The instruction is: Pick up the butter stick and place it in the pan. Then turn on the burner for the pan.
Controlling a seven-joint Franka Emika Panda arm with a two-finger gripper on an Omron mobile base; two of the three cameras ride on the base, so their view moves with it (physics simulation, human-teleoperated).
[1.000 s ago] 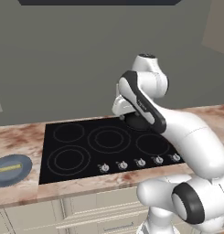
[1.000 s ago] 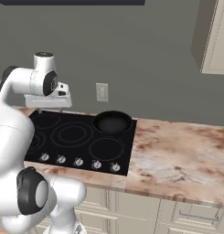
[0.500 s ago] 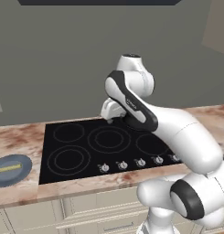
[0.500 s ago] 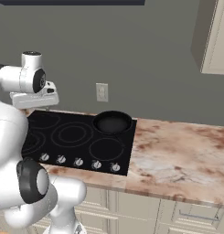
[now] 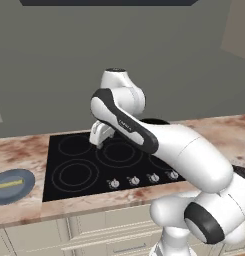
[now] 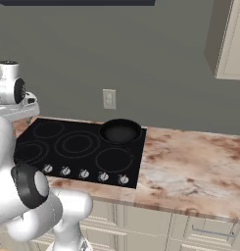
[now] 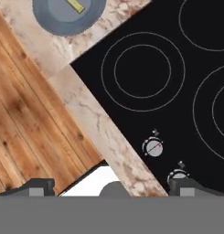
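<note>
Your gripper [image 5: 98, 138] hangs over the cooktop's left half with its jaws spread wide and nothing between them; in the hand view the two dark tips stand far apart at the bottom, above the counter edge and the wooden floor [image 7: 26, 119].

The marbled counter [image 6: 195, 162] runs the width of the kitchen, and the black cooktop [image 5: 86, 167] is set into it with a row of knobs [image 5: 134, 180] along its front edge. The pan [image 6: 120, 131] sits on the back burner at the cooktop's right side, its dark inside bare. To the left of the cooktop, on the counter, lies the blue-grey plate [image 5: 14, 185], and on it rests the butter stick [image 5: 8, 184], a thin pale-yellow bar. From the hand camera you see the plate [image 7: 54, 20] at the top edge with one end of the butter stick [image 7: 77, 5] showing.

You are in the approach to the pick; nothing has been grasped. The next move, as I judge it, calls for carrying the hand farther left until it is above the plate, turning the wrist so the jaws straddle the bar's narrow width, then coming down. The bar lies low on the plate, so descend carefully.
</note>
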